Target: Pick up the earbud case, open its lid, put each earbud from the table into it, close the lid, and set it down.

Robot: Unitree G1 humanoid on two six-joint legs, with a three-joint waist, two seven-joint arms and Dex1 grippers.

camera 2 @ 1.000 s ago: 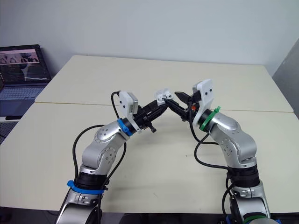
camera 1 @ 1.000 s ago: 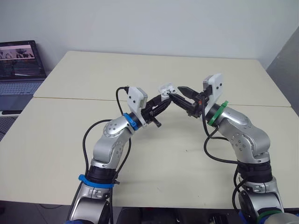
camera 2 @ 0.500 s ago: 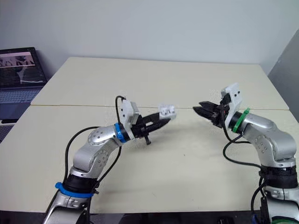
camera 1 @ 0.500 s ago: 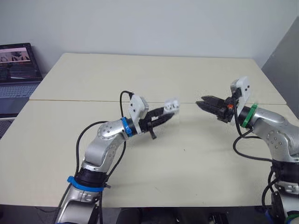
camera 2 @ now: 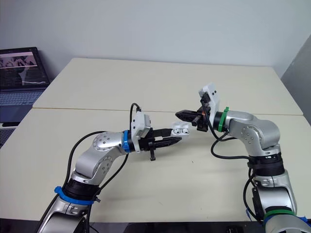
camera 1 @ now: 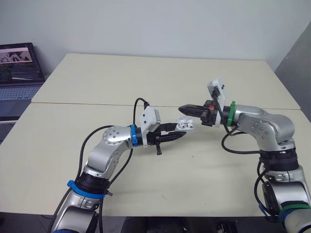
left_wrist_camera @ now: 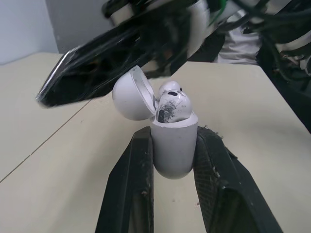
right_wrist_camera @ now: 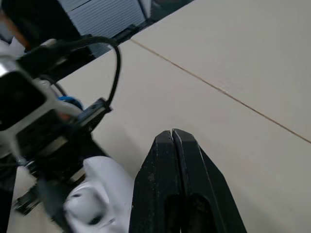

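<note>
My left gripper (camera 1: 181, 130) is shut on the white earbud case (left_wrist_camera: 174, 145), holding it above the middle of the table. The case's lid (left_wrist_camera: 132, 94) stands open, and two white earbuds (left_wrist_camera: 172, 104) sit in the case. My right gripper (camera 1: 182, 108) is shut with nothing between its fingers. Its tip hovers just above and behind the case's (camera 2: 181, 129) open lid. In the right wrist view the shut fingertips (right_wrist_camera: 172, 141) point past the blurred white case (right_wrist_camera: 99, 201).
The cream table (camera 1: 146, 77) has a seam (camera 1: 87, 104) running across its middle. An open laptop (camera 1: 17, 68) stands on a lower surface to the far left. A grey wall lies behind the table.
The right gripper pulled away to the right half a second ago and has now come back, shut, right over the case. The left gripper has kept the case throughout, now held a little lower.
</note>
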